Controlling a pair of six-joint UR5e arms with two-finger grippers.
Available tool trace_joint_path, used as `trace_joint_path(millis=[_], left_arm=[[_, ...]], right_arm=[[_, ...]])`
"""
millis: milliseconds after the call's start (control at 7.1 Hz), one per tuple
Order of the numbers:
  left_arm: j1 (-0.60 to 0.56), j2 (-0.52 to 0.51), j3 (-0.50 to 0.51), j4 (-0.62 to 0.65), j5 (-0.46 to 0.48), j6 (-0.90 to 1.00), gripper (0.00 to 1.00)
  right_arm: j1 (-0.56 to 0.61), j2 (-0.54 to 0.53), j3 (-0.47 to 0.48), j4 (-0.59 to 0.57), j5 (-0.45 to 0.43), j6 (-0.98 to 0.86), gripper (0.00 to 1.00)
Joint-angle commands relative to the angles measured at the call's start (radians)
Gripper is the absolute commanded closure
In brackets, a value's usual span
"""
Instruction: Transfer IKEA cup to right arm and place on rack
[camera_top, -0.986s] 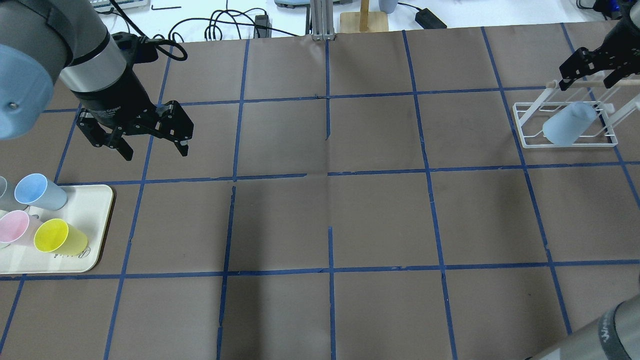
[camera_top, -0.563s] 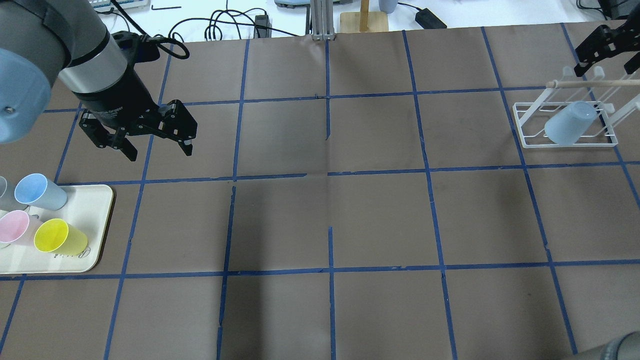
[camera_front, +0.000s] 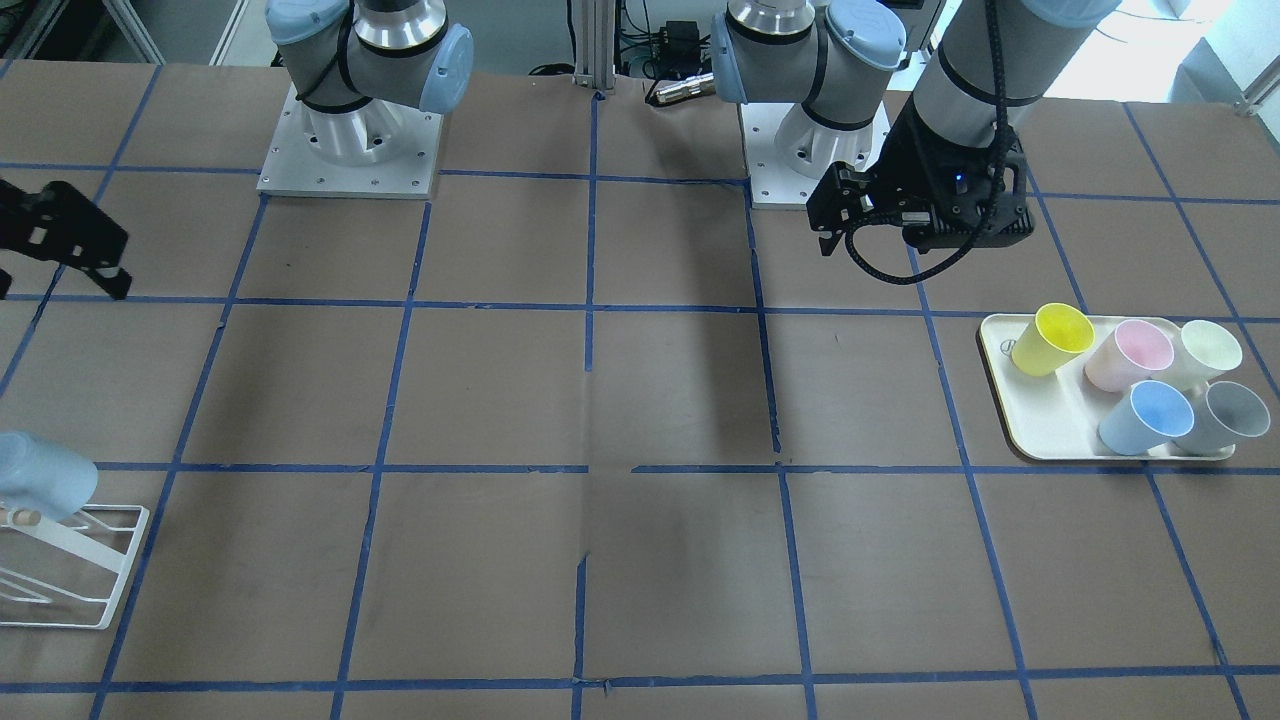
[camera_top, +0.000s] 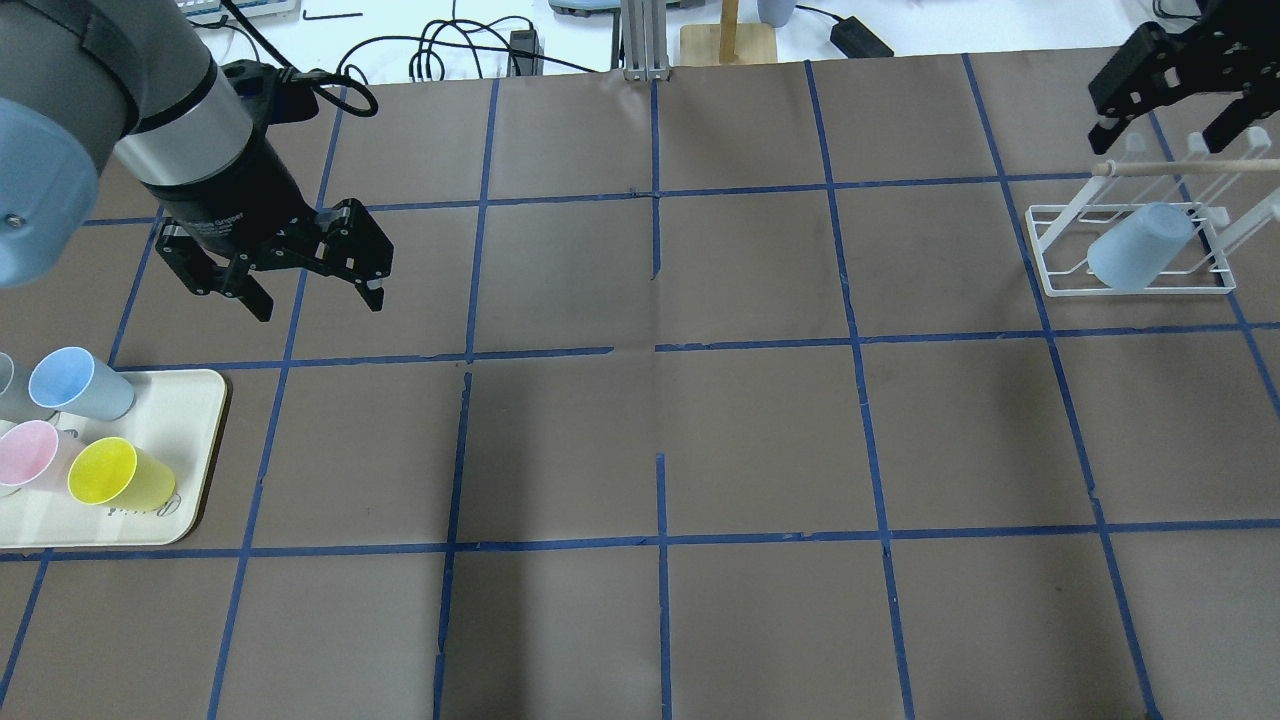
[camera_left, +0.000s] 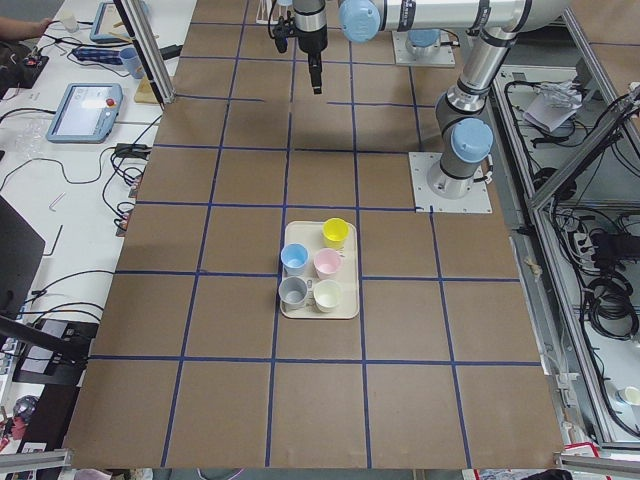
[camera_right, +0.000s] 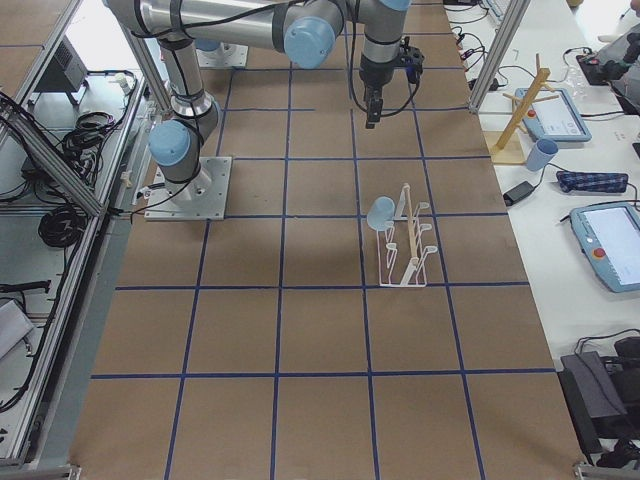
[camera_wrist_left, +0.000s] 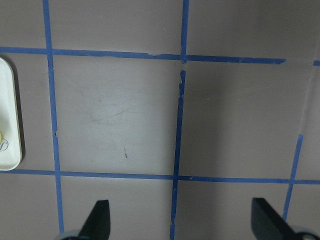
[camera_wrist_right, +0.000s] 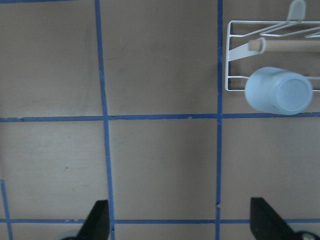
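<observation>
The pale sky-blue IKEA cup (camera_top: 1140, 245) hangs upside down and tilted on a prong of the white wire rack (camera_top: 1135, 288) at the table's right end. It also shows in the front view (camera_front: 45, 475) and the right wrist view (camera_wrist_right: 278, 91). My right gripper (camera_top: 1158, 135) is open and empty, raised above and beyond the rack, clear of the cup. My left gripper (camera_top: 318, 305) is open and empty above the left of the table, beyond the tray. In the wrist views only table shows between the fingers of each gripper.
A cream tray (camera_top: 190, 450) at the left holds a deeper-blue cup (camera_top: 75, 385), a yellow cup (camera_top: 115, 475), a pink cup (camera_top: 25, 455) and others. A wooden rod (camera_top: 1190, 166) lies across the rack's top. Brown table with blue tape grid; cables at the far edge.
My open right gripper has lifted away from the rack and moved up and left in the overhead view. The cup stays on its prong. The left gripper has hardly moved.
</observation>
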Motion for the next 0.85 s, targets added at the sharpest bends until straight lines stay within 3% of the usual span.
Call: trace_joint_path(millis=[0,282,704], left_arm=[[0.0,0.0,-0.003,0.0,-0.004,-0.001,0.0],[0.0,-0.001,-0.001,0.0,-0.006,-0.001,0.0],[-0.002,-0.001,0.002,0.0,-0.008,-0.001,0.0]], right_arm=[[0.184,-0.008,0.004,0.008,0.001,0.228,0.0],[0.261,-0.005,0.01,0.002,0.006,0.307,0.01],[0.265,-0.014,0.049,-0.038,0.0,0.304,0.0]])
